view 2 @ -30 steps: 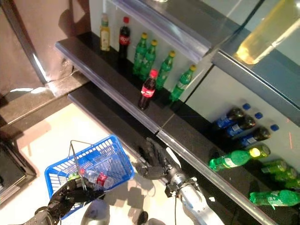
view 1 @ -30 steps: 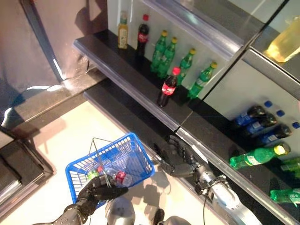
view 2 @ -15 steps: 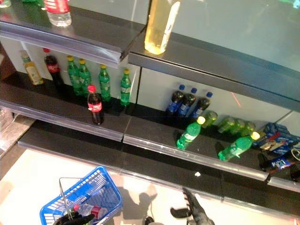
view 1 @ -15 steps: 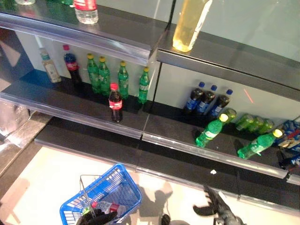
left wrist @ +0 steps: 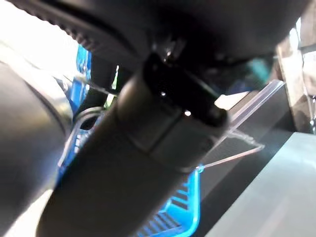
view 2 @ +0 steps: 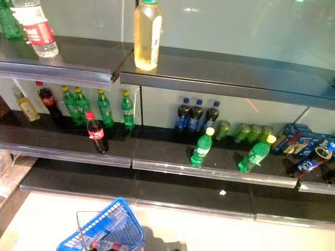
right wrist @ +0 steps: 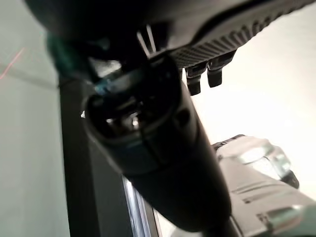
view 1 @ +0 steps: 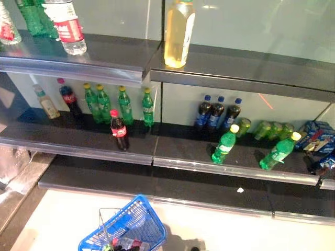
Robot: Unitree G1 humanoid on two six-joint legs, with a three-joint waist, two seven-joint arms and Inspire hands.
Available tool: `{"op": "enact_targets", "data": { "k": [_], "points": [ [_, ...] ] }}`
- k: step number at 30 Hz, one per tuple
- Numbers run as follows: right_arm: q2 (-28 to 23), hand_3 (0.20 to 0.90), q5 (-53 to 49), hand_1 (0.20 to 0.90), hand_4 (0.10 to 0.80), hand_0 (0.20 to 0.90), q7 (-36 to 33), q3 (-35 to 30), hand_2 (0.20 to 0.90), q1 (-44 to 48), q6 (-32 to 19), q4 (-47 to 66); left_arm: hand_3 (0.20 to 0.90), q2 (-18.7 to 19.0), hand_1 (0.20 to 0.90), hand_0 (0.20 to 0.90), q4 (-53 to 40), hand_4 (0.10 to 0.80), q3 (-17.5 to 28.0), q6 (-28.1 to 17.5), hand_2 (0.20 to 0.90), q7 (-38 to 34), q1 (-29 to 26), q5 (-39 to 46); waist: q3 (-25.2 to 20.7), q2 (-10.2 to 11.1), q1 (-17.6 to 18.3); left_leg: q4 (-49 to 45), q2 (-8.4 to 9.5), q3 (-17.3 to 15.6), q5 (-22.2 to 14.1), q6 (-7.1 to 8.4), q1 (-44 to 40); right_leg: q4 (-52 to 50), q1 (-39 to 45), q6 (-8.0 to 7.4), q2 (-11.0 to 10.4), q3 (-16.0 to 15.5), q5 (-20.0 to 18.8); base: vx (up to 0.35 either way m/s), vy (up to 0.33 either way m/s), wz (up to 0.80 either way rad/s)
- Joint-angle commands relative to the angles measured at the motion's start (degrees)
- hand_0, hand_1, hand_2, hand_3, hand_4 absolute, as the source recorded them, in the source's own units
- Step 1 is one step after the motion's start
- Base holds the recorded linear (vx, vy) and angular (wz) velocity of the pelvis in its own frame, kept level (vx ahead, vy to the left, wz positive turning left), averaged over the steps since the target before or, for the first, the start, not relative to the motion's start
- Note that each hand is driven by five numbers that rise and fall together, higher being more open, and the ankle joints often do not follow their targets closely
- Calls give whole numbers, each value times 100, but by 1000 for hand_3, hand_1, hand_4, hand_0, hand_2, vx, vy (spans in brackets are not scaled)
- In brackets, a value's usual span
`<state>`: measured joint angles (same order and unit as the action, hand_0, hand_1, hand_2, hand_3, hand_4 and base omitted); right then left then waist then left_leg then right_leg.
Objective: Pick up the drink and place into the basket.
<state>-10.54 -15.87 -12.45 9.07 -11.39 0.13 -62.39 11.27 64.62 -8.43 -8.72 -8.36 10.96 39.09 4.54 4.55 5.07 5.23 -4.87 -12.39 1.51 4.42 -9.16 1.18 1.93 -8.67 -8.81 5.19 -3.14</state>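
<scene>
The head camera has tilted up since a second ago: the whole picture has shifted, so the shelves now fill the view and the basket (view 1: 125, 232) sits at the bottom edge. That is the camera moving, not the goods. The right hand, which hung open beside the basket a second ago, has left the eye views. Its wrist view shows mostly dark bulk (right wrist: 163, 163), so whether that hand is wide or closed cannot be told. The left hand (left wrist: 123, 163) is just dark bulk in its wrist view, with blue basket mesh past it; its fingers cannot be read.

A drink (view 2: 107, 245) lies inside the basket, so one bottle already looks placed. The upward look suggests a search for the next bottle.

The cola bottle (view 1: 119, 130) stands alone at the front edge of the middle shelf, above and just left of the basket, apart from the row of green bottles (view 1: 125, 104) behind it. It seems the easiest reach. Two green bottles (view 1: 225, 145) stand further right of the basket. The shelf lip above the cola leaves limited headroom; the floor (view 1: 235, 230) right of the basket is open.
</scene>
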Motion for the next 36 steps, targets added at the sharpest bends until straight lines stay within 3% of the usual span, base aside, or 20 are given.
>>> {"op": "enact_targets", "data": {
  "k": [1,4,8,11,12,13,15,17,19,20,22,25,27,29,33,36],
  "points": [
    [-42,900,-169,900,800,900,128,-19,900,185,-316,-39,200,184,300,300,-387,100,369,-875,300,-81,-540,-55,447,16,152,-25,152,-308,-332,-337,-22,255,-646,-494,-364,-552,-1121,-286,-93,-118],
    [-15,900,-249,900,800,900,265,-146,900,276,-486,-378,200,279,300,300,-306,100,491,-908,300,-146,-577,10,508,18,96,-45,80,-693,-255,-390,54,-223,-705,-459,-322,-917,-935,-368,-133,-132],
    [11,900,-755,900,800,900,413,-264,900,493,-480,-650,200,277,300,300,-64,100,480,-1056,300,-148,-710,2,452,-109,-98,-205,17,-896,-55,-462,311,-825,-464,-248,-417,-1180,-562,-350,-164,-47],
    [20,900,-41,900,800,900,157,-54,900,784,-363,-676,200,154,300,300,73,100,555,-1245,300,-265,-688,-25,349,-203,-429,-209,-225,-1375,175,-305,340,-775,-111,-167,-778,-2240,-473,-415,-284,-62],
    [4,900,175,900,800,900,159,65,900,878,-286,-648,200,150,300,300,83,100,676,-1214,300,-365,-642,-1,306,-232,-542,-137,-325,-1477,161,-182,219,-755,64,-258,-833,-2575,-282,-242,-280,-136],
    [-8,900,244,900,800,900,167,133,900,928,-244,-632,200,171,300,300,106,100,757,-1179,300,-407,-630,16,283,-242,-582,-137,-415,-1527,197,-152,197,-774,105,-250,-798,-2693,-154,-183,-278,-127],
    [-25,900,269,900,800,900,174,203,900,961,-142,-624,200,212,300,300,158,100,851,-1123,300,-441,-628,-30,255,-247,-584,-138,-533,-1528,230,-105,171,-801,130,-174,-645,-2673,69,-123,-306,-61],
    [-121,900,430,900,800,900,204,338,900,917,-135,-640,200,262,300,300,222,100,1003,-990,300,-508,-613,36,219,-219,-543,-189,-847,-1469,375,85,143,-800,169,66,-301,-2562,312,-175,-514,-99],
    [-141,900,376,900,800,900,216,357,900,913,-153,-641,200,260,300,300,218,100,1029,-959,300,-515,-610,75,222,-208,-541,-215,-902,-1438,394,120,146,-792,180,100,-250,-2532,333,-144,-429,-108],
    [-283,900,602,900,800,900,381,530,900,1039,78,-531,200,93,300,300,318,100,1242,-962,300,-561,-528,540,325,-110,-751,-551,-862,-36,492,94,428,-585,229,361,109,-2013,228,-116,-560,-78],
    [-374,900,771,900,800,900,558,684,900,1156,299,-509,200,-53,300,300,378,100,1309,-1109,300,-516,-485,884,316,-52,-953,-712,-330,739,171,-42,552,-380,265,450,214,-1769,155,-8,-519,-194],
    [-400,900,747,900,800,900,685,700,900,1213,427,-535,200,-172,300,300,307,100,1199,-1123,300,-466,-510,983,295,-43,-1072,-981,227,883,-130,-175,632,-196,344,541,314,-1758,102,114,-303,-185],
    [-377,900,723,900,800,900,690,748,900,1221,433,-497,200,-205,300,300,240,100,1077,-1095,300,-563,-525,876,319,-72,-1141,-1011,570,1242,-209,-301,661,-216,369,581,453,-1656,131,207,-305,-126],
    [-293,900,608,900,800,900,599,831,900,1226,391,-466,200,-192,300,300,266,100,1007,-1134,300,-614,-521,926,320,-140,-1186,-657,802,1604,-64,-391,567,-335,343,584,659,-1521,156,260,-244,-105],
    [-186,900,797,900,800,900,619,953,900,1150,377,-415,200,-160,300,300,318,100,990,-1237,300,-482,-572,1255,402,-238,-1238,-108,1023,1821,524,-302,831,-690,365,569,1035,-1210,271,299,-163,-110],
    [-179,900,849,900,800,900,649,997,900,1100,356,-399,200,-196,300,300,274,100,974,-1223,300,-501,-616,1191,531,-262,-1351,-176,1114,1529,764,-265,1312,-888,528,634,1245,-1109,534,345,-182,6]
  ]
}}
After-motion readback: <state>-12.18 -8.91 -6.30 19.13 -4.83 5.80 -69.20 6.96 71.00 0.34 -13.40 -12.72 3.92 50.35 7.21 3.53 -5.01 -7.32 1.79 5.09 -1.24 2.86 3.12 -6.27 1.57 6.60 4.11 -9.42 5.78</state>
